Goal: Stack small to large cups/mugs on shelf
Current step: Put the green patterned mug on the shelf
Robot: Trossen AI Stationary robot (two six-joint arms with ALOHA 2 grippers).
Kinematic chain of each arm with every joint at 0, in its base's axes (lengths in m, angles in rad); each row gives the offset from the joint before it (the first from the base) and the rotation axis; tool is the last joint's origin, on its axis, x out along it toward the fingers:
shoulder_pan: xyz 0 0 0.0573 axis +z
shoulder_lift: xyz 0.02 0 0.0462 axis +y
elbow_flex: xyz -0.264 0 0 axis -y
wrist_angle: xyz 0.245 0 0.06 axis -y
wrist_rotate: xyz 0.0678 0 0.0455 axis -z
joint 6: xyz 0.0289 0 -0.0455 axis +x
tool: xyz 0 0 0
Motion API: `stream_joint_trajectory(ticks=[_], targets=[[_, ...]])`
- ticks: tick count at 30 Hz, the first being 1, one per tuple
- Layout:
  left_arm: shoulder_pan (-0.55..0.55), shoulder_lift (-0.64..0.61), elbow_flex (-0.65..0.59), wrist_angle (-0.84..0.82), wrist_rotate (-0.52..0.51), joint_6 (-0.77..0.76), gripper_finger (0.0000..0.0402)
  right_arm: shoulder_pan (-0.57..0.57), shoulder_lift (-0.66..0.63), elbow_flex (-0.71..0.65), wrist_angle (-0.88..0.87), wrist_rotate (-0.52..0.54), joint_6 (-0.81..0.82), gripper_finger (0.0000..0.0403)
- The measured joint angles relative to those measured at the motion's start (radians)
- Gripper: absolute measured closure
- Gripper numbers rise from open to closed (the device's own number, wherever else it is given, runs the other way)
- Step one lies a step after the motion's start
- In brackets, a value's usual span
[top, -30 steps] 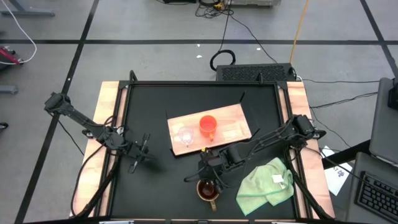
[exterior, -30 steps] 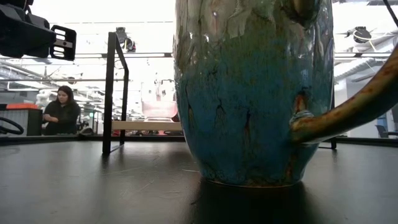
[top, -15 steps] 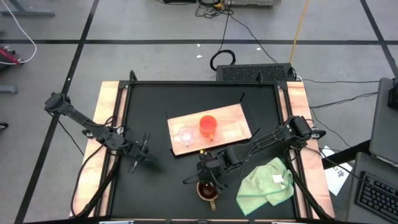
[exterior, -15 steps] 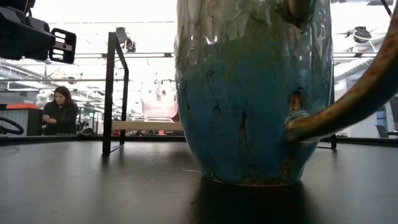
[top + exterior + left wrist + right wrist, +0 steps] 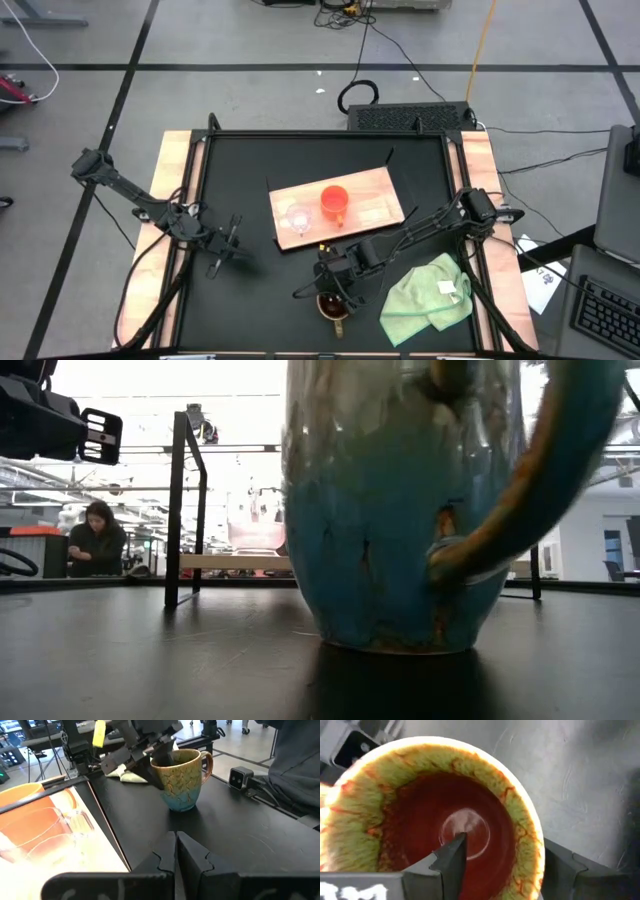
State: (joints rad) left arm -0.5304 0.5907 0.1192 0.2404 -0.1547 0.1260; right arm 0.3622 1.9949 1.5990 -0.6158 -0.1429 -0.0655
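Right end effector point(image 5: 330, 291) open, straddling brown mug's point(image 5: 333, 305) rim; next: close, lift to shelf point(image 5: 372, 192). Left end effector point(image 5: 222, 250) closed, idle.

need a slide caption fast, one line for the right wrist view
Right arm's dark fingers straddle the rim of the glazed green-and-brown ceramic mug, one inside, one outside, above the black tabletop.
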Motion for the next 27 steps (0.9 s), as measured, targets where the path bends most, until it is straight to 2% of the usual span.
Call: stream_joint_trajectory(ticks=[4,15,24,27], targets=[[0.000,0.000,0.000,-0.015,0.000,0.000,0.0382,0.000,0.000,0.000,0.008,0.001,-0.003,0.0239],[0.000,0.000,0.000,-0.014,0.000,0.000,0.0382,-0.001,0.000,0.000,0.017,0.009,-0.030,0.0361],[0.000,0.000,0.000,-0.013,0.000,-0.004,0.0382,-0.001,0.000,0.001,0.014,0.010,-0.004,0.0370],[0.000,0.000,0.000,-0.013,0.000,-0.004,0.0382,-0.001,0.001,0.042,-0.053,0.036,0.006,0.0370]])
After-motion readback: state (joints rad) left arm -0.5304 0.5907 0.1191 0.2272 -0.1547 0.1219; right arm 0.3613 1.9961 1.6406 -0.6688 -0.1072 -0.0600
